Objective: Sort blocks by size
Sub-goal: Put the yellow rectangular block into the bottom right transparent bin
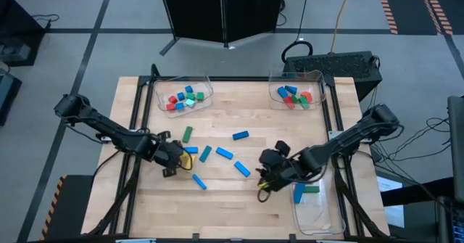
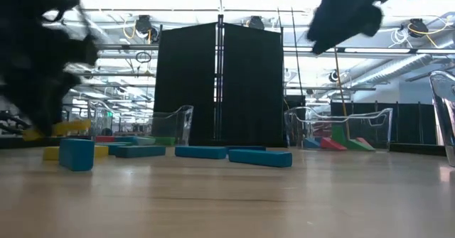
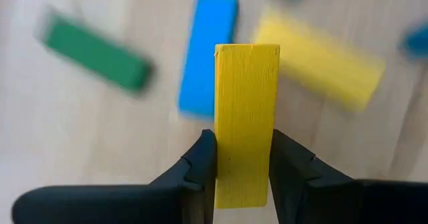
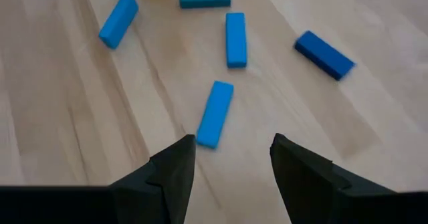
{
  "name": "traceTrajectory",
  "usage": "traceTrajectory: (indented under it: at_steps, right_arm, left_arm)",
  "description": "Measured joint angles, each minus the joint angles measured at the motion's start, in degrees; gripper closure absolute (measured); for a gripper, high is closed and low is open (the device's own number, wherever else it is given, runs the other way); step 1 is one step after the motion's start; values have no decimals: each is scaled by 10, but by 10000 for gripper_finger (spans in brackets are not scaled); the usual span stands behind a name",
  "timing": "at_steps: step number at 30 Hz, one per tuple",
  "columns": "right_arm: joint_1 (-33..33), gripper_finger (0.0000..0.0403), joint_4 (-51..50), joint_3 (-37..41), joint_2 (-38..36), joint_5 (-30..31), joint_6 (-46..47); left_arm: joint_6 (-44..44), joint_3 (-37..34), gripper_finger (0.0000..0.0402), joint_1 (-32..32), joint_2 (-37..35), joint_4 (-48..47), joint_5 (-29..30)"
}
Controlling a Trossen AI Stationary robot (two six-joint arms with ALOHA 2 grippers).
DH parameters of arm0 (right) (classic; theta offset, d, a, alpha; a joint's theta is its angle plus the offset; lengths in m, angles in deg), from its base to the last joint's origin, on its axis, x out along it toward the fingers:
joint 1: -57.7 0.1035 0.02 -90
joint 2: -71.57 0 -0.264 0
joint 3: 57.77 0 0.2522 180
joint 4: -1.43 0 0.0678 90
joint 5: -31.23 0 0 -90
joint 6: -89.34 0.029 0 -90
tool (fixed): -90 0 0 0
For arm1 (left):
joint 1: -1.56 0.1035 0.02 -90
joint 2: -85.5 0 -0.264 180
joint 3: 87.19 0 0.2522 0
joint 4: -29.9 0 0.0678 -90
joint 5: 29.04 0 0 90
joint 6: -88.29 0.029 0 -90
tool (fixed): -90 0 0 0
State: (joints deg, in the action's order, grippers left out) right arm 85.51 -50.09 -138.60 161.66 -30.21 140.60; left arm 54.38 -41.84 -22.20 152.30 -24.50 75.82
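I have the left gripper [image 3: 242, 167] clamped on a long yellow wooden bar [image 3: 245, 117], its 2 dark fingers pressing the bar's sides; in the left wrist view the bar stands between them above the wooden table [image 1: 239, 199], with a blue bar [image 3: 208, 57], a green bar [image 3: 93, 53] and another yellow bar [image 3: 321, 67] blurred below. In the high view that gripper [image 1: 174, 158] sits in the left-centre of the frame.

My right gripper [image 4: 231, 160] hangs with its fingers spread apart and nothing between them, lower right of centre in the high view [image 1: 267, 176]. Ahead of it lie loose blue bars [image 4: 215, 114] on the bare wood.

2 clear plastic trays at the top of the high view, one upper left [image 1: 206, 91] and one upper right [image 1: 319, 80], hold small red, blue and green blocks [image 1: 181, 100]. A 3rd clear tray [image 1: 319, 217] at lower right holds a blue and a green bar.
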Motion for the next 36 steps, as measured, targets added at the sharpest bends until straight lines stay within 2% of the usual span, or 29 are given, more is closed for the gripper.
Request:
traceTrajectory:
  at_steps: [5,10,13,16,27,36]
  right_arm:
    - [-37,216,74,0,30,-1,-37]
    - [-69,216,212,0,66,13,-80]
    - [-82,216,317,0,98,12,-95]
    - [-96,216,373,0,124,-8,-98]
    - [-141,216,458,0,194,-75,-71]
    - [-147,216,487,0,217,-84,-70]
  left_arm:
    - [26,31,313,0,0,7,35]
    - [76,35,313,0,7,102,67]
    - [112,35,313,0,35,161,87]
    - [148,35,313,0,74,197,106]
    - [195,105,313,0,192,207,148]
    - [243,159,313,-1,225,210,154]
